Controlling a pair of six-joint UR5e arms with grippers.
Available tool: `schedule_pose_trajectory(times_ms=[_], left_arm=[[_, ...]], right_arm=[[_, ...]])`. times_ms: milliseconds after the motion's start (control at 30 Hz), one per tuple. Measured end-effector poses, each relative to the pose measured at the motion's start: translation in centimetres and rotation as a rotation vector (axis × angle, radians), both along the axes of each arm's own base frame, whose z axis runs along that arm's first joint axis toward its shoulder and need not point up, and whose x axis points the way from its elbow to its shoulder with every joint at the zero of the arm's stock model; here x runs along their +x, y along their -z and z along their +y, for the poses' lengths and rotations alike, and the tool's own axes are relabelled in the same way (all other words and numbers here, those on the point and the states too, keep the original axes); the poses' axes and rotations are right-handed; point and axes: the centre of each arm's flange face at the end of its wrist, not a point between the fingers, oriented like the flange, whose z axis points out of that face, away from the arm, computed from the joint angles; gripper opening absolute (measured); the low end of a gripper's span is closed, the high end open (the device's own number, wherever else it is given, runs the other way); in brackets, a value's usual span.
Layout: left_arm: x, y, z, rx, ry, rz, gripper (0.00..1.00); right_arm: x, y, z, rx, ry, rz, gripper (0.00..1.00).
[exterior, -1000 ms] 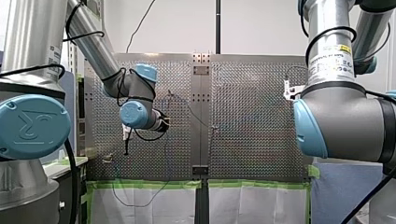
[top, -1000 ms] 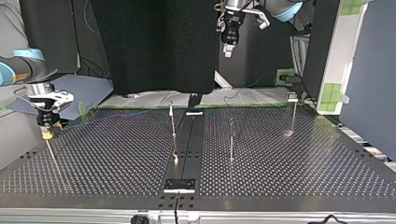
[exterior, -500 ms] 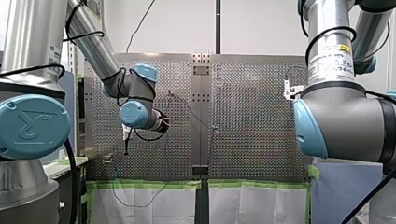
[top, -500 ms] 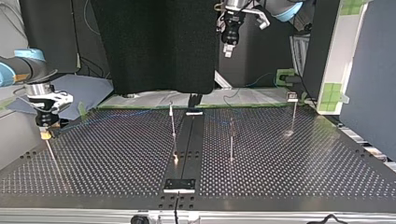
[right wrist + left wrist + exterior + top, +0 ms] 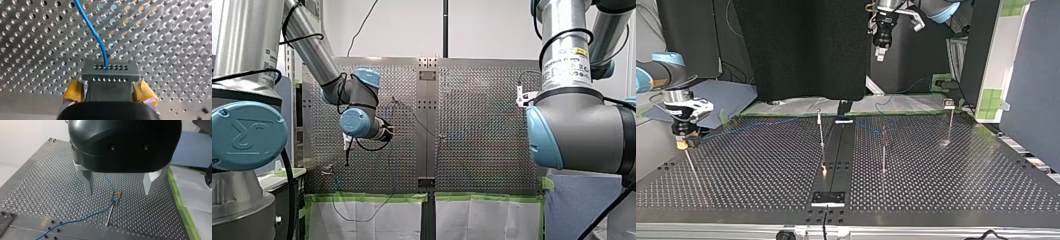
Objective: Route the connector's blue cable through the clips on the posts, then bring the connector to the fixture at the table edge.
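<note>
In the right wrist view a dark grey connector point(image 5: 110, 75) stands between the yellow pads point(image 5: 74, 91) of my right gripper point(image 5: 110, 92). The gripper is closed, with a pad against each side of the connector. A blue cable point(image 5: 95, 32) runs from the connector's top across the perforated plate. In the top view this gripper point(image 5: 682, 143) hangs at the table's left edge. My left gripper point(image 5: 120, 192) is open and high above a thin post whose clip point(image 5: 117, 193) holds the blue cable point(image 5: 82, 218). In the top view it point(image 5: 880, 50) hangs far above the table's back edge.
Three thin posts point(image 5: 821, 131) point(image 5: 883, 150) point(image 5: 949, 122) stand on the perforated table point(image 5: 761, 170). A dark centre rail point(image 5: 837, 150) ends at a black plate point(image 5: 828, 198) near the front edge. Green tape point(image 5: 801, 114) borders the far edge.
In the top view my right gripper has shifted slightly towards the left edge. My left arm has not moved.
</note>
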Motion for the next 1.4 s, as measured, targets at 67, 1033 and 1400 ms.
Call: schedule_pose_trajectory(times_ms=[67, 1033, 1400], left_arm=[[0.0, 0.0, 0.0, 0.000, 0.000, 0.000, 1.00], [0.0, 0.0, 0.0, 0.000, 0.001, -0.001, 1.00], [0.0, 0.0, 0.0, 0.000, 0.003, 0.000, 1.00]], right_arm=[[-0.1, 0.0, 0.0, 0.000, 0.007, 0.000, 1.00], [-2.7, 0.8, 0.5, 0.097, 0.230, -0.025, 1.00], [-2.8, 1.5, 2.2, 0.139, 0.317, -0.059, 1.00]])
